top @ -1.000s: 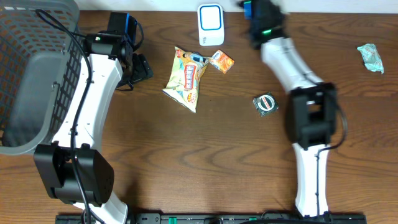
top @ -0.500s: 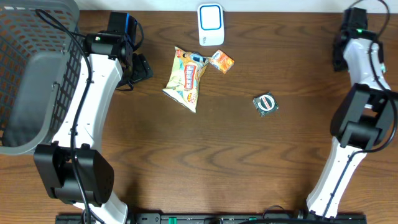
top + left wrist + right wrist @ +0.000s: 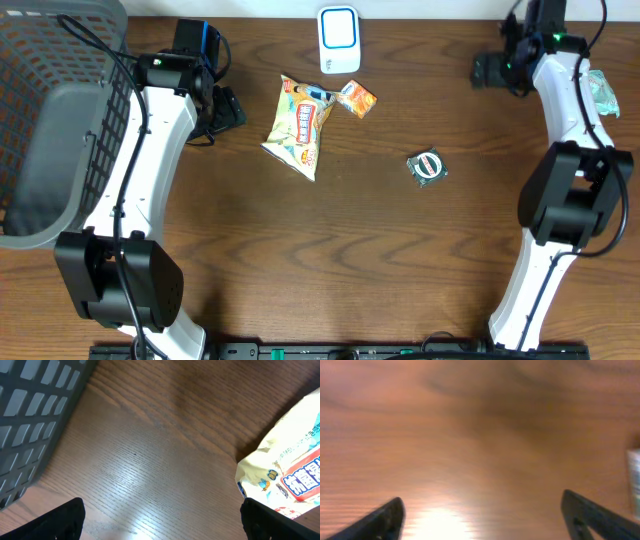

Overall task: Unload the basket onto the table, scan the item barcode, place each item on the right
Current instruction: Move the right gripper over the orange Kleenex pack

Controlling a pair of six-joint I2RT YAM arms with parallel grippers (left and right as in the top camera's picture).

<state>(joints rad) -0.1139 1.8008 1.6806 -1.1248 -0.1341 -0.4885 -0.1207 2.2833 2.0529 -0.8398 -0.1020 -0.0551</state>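
Since my right wrist view is blurred, I make out only counter [image 3: 480, 435] between my right hand's [image 3: 482, 515] spread fingers. My left hand [image 3: 162, 520] gapes too, with the snack bag [image 3: 300, 125] cut off beside it. The bag lies flat mid-counter, its long axis aimed roughly at the scanner [image 3: 339, 40], its barcode too small to tell.

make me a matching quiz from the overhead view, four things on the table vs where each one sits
Things:
1 grey basket
2 white scanner
3 snack bag
4 round dark packet

Places:
A alone, right of centre
B far left side
C top edge of the view, middle
D just left of the small orange packet

Pairs: 1-B, 2-C, 3-D, 4-A
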